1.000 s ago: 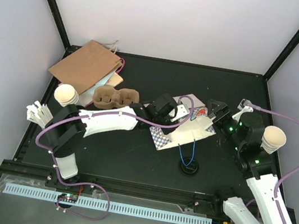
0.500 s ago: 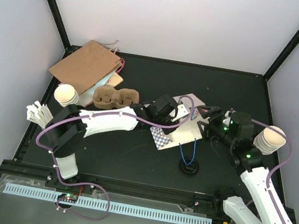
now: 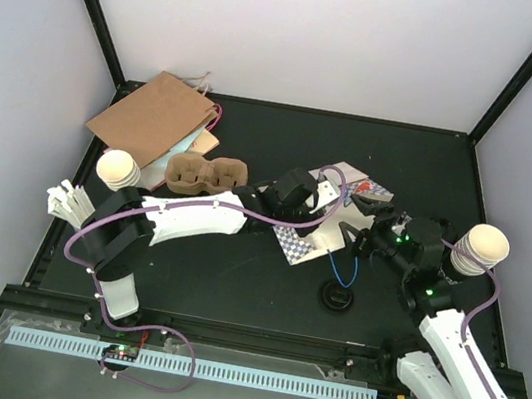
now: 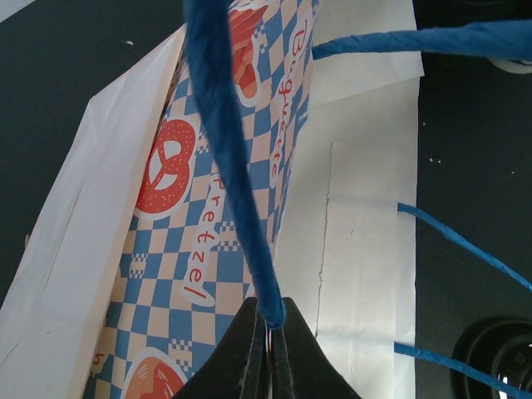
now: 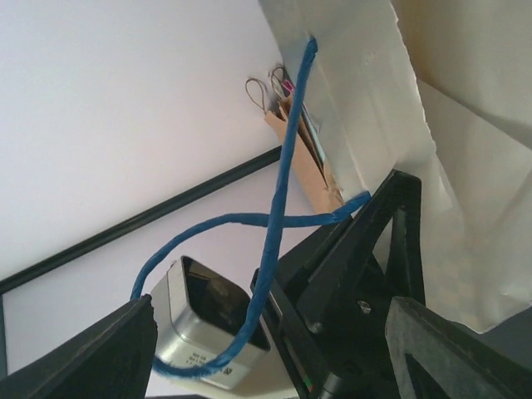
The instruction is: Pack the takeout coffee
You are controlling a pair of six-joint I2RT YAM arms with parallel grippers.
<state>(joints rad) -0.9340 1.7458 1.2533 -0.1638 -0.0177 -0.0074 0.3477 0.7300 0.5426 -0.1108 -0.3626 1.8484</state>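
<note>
The blue-and-white checked paper bag (image 3: 312, 242) lies mid-table, partly lifted at its mouth. My left gripper (image 3: 324, 201) is shut on one blue handle (image 4: 241, 191) of the bag (image 4: 208, 208), pinching the cord at the fingertips. My right gripper (image 3: 359, 237) stands open at the bag's right side. Its fingers (image 5: 465, 349) straddle the same blue handle loop (image 5: 274, 249) without pinching it, with the white bag wall (image 5: 366, 100) above. One takeout coffee (image 3: 337, 296) stands just in front of the bag, seen as a black round lid. Its lid (image 4: 499, 370) also shows at the left wrist view's lower right corner.
A brown paper bag (image 3: 153, 116) and a cardboard cup carrier (image 3: 207, 175) lie at the back left. Stacks of cream cups without lids stand at the left (image 3: 117, 169) and right (image 3: 482, 244) table edges. White folded items (image 3: 65, 200) lie at the left edge.
My right gripper has swung left and nearer, from behind the bag to its right side at the handle loop. The bag has shifted and its mouth has risen. The left gripper keeps its hold.
</note>
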